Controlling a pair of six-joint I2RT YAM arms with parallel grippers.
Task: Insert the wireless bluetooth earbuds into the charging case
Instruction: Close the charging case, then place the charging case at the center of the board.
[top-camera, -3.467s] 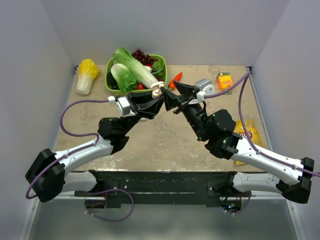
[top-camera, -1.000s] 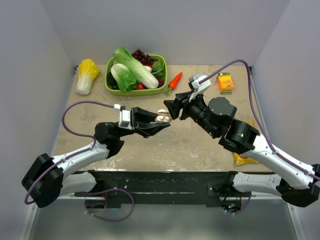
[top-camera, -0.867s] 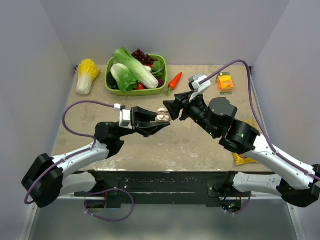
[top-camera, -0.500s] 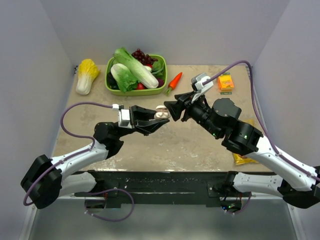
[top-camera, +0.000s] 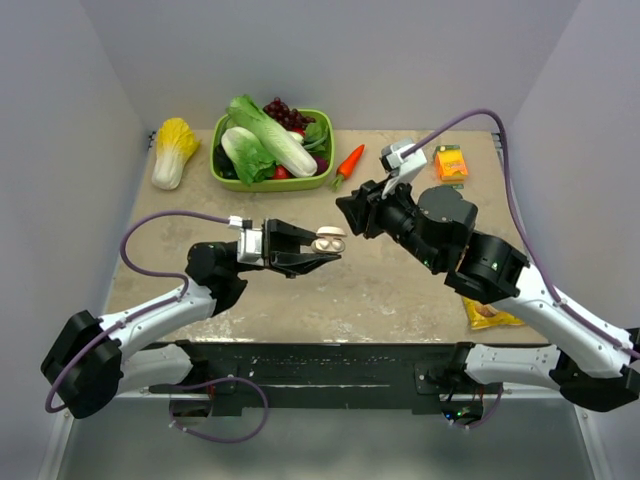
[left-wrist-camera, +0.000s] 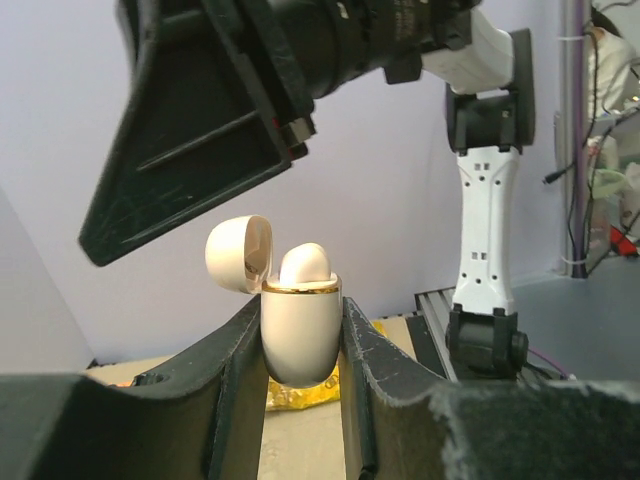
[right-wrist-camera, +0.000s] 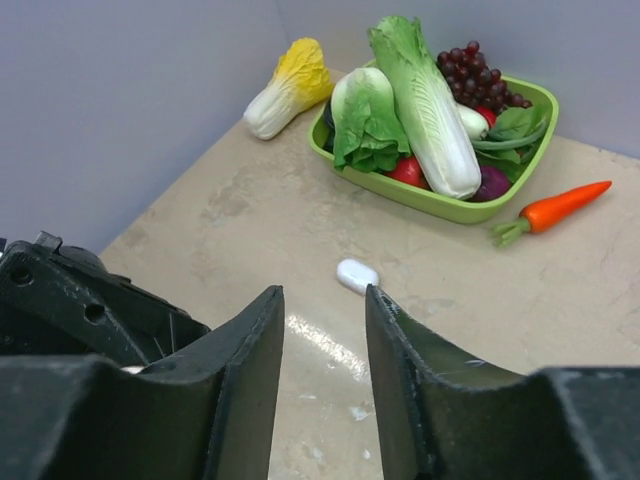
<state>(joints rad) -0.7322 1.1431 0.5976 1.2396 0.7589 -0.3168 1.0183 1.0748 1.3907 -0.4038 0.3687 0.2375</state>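
Holding the charging case (left-wrist-camera: 300, 345) upright in our left gripper (top-camera: 318, 252), jaws pinching its sides, lid (left-wrist-camera: 240, 255) flipped open, both earbuds (left-wrist-camera: 304, 264) seated in it. Our right gripper (right-wrist-camera: 325, 300) hangs close above, fingers (right-wrist-camera: 240, 400) spread, nothing between. A white, rounded object lies on the table (right-wrist-camera: 230, 210) near the green tray (right-wrist-camera: 440, 207).

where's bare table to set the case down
Bare tabletop lies at the front middle, and on the left, nearer than the yellow cabbage. The back is crowded: green basket, carrot, orange carton. A white, rounded object lies on the table ahead of the right gripper.
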